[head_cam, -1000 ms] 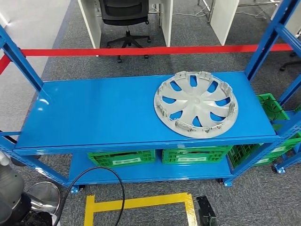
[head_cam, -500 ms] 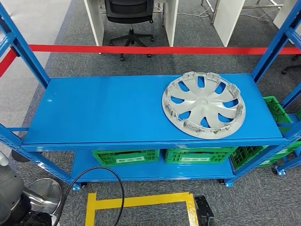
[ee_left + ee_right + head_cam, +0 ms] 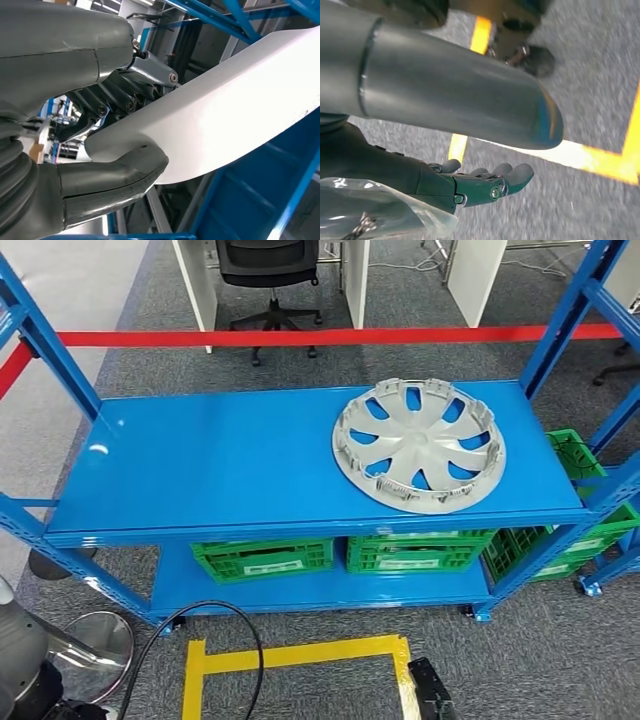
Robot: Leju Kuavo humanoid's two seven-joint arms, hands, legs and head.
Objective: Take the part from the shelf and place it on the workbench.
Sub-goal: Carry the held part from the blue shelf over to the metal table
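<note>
The part is a silver-grey wheel cover (image 3: 420,445) with several curved spokes, lying flat on the right half of the blue shelf's top board (image 3: 211,465). Nothing touches it. My left hand (image 3: 113,125) hangs low with thumb and fingers apart, and a white curved panel (image 3: 234,100) runs between them. My right hand (image 3: 486,182) hangs over the grey carpet, its dark fingers stretched out and holding nothing.
Green crates (image 3: 263,558) (image 3: 411,552) sit on the lower board, another green crate (image 3: 581,480) beside the shelf's right end. Blue uprights (image 3: 53,350) (image 3: 566,320) frame the shelf. Red tape (image 3: 302,337) and an office chair (image 3: 268,270) lie behind. Yellow floor marking (image 3: 294,652) and a black cable (image 3: 226,615) lie in front.
The whole picture has swayed right, then back left and slightly up, so the camera has moved. The wheel cover keeps its place on the shelf.
</note>
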